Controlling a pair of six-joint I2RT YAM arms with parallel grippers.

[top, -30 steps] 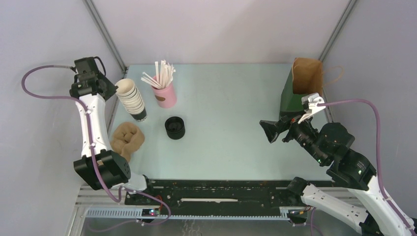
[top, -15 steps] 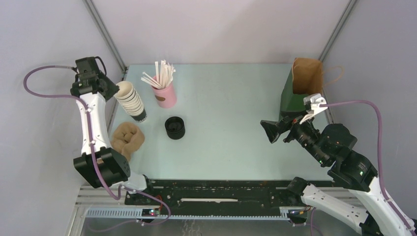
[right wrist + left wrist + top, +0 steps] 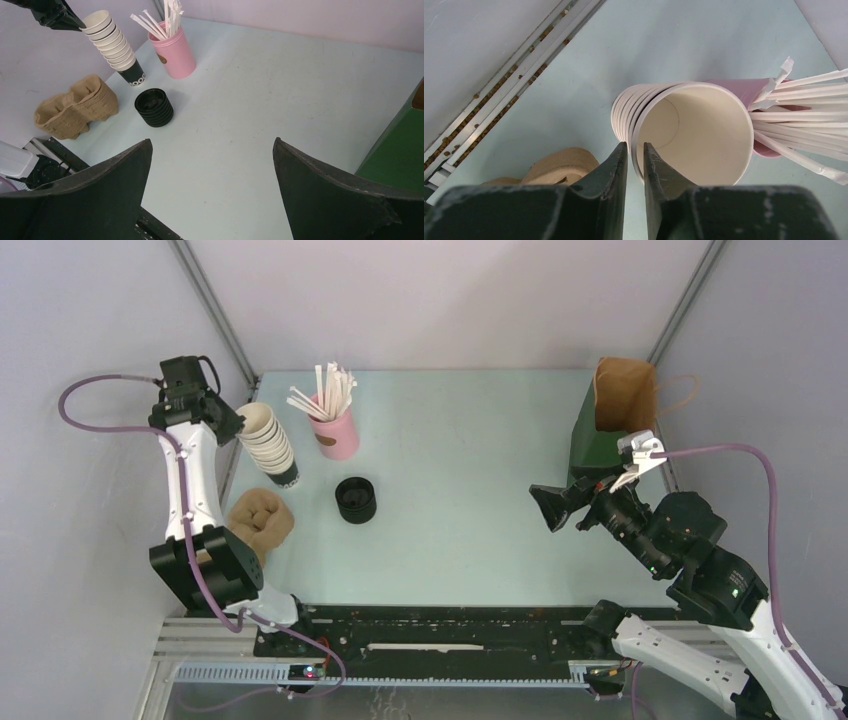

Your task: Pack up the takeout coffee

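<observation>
No lidded takeout coffee shows in any view. A leaning stack of lidless cups (image 3: 268,445) with cream insides stands at the far left; it also shows in the left wrist view (image 3: 694,132) and the right wrist view (image 3: 112,42). My left gripper (image 3: 238,418) is at the stack's top, its jaws (image 3: 634,145) slightly open astride the rim wall of the top cup. My right gripper (image 3: 548,508) hangs wide open and empty above the table's right side (image 3: 212,141). The brown paper bag (image 3: 625,395) with a green side stands open at the far right.
A squat stack of black lids (image 3: 354,499) sits right of the cups, also in the right wrist view (image 3: 154,107). A pink cup of wrapped stirrers (image 3: 336,430) stands behind it. Cardboard cup carriers (image 3: 258,523) lie at the left edge. The bag's green side (image 3: 400,145) is close on my right.
My left arm has shifted slightly right, toward the top of the cup stack. The right arm has not moved.
</observation>
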